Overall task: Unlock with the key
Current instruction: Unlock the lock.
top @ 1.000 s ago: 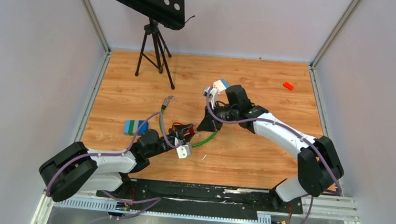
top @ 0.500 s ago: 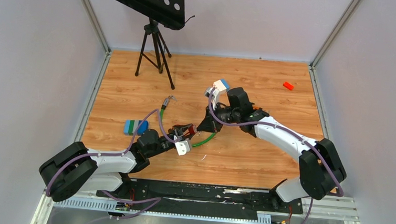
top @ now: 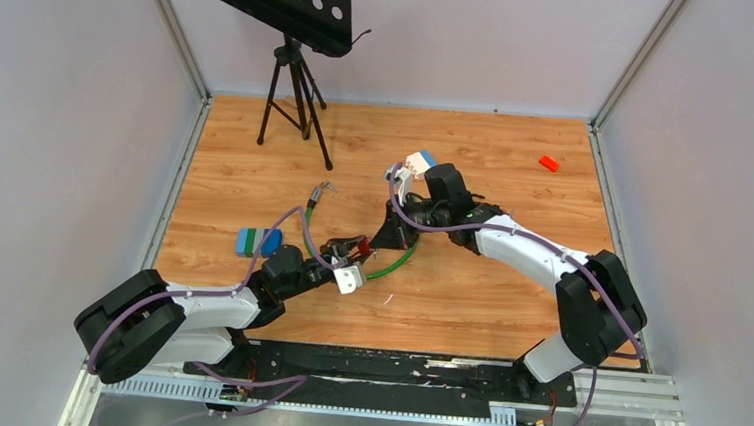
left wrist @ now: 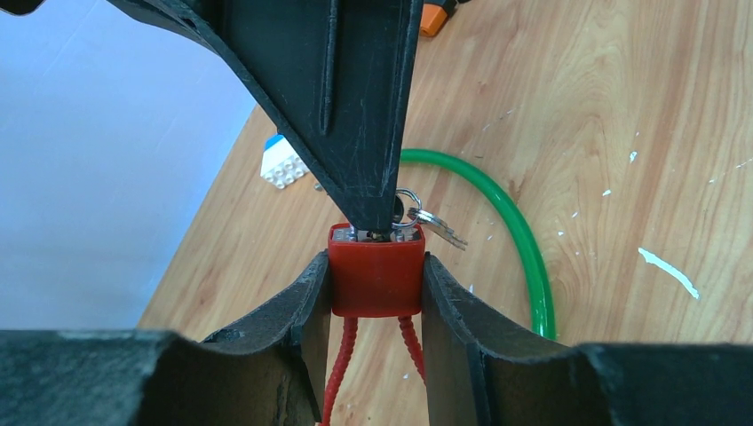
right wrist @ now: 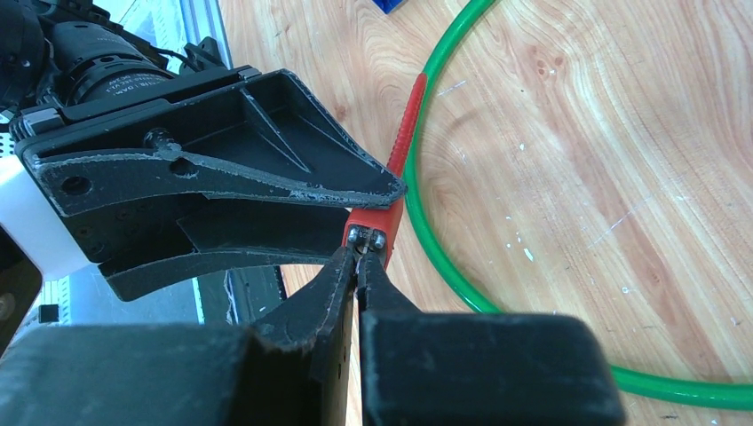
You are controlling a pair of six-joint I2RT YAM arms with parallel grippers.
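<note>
My left gripper [left wrist: 376, 266] is shut on a red padlock [left wrist: 376, 280], squeezing its body between both fingers; its red cable shackle hangs down between them. The padlock also shows in the top view [top: 356, 245] and the right wrist view [right wrist: 384, 221]. My right gripper [right wrist: 359, 259] is shut on the key, its tips pressed against the lock's keyhole face; the key itself is almost wholly hidden between the jaws. A key ring with a spare key [left wrist: 435, 224] hangs at the lock's top. In the top view my right gripper [top: 383, 242] meets my left gripper [top: 348, 252].
A green cable loop [top: 389, 264] lies on the wooden floor under the grippers. A blue and green block [top: 256, 241] lies left, a white and blue block [top: 421, 162] behind, a small red block [top: 549, 163] far right. A tripod stand [top: 296, 92] stands at the back left.
My right arm has shifted slightly left and its wrist has turned, keeping its tips at the padlock. My left gripper has rolled a little with the lock.
</note>
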